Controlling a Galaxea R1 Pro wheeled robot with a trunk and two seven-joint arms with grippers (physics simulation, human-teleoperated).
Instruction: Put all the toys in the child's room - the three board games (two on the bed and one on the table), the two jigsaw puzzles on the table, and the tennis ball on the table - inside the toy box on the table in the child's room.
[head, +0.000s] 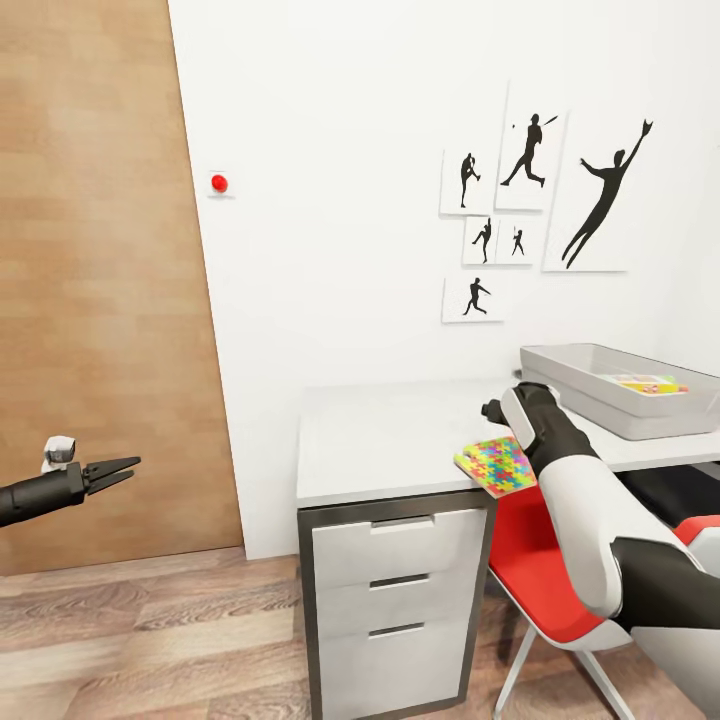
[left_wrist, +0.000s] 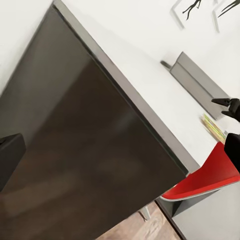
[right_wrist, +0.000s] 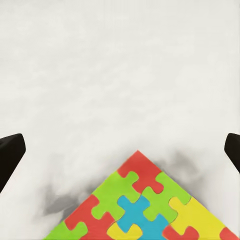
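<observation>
Right pincer (right_wrist: 120, 150) spread, seemingly above jigsaw puzzle (right_wrist: 145, 205)

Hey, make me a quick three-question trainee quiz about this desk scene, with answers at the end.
1. True or false: the colourful jigsaw puzzle lies flat at the front edge of the white desk top.
2. Multiple choice: the grey rectangular toy box sits A) on the wooden floor, B) on the desk, right of the puzzle, C) on the red chair.
3. Fill in: the right end effector has its fingers spread ____ above the puzzle's corner, while the left end effector hangs beside the desk, near the wooden door.

Key: 1 true; 2 B; 3 open.
</observation>
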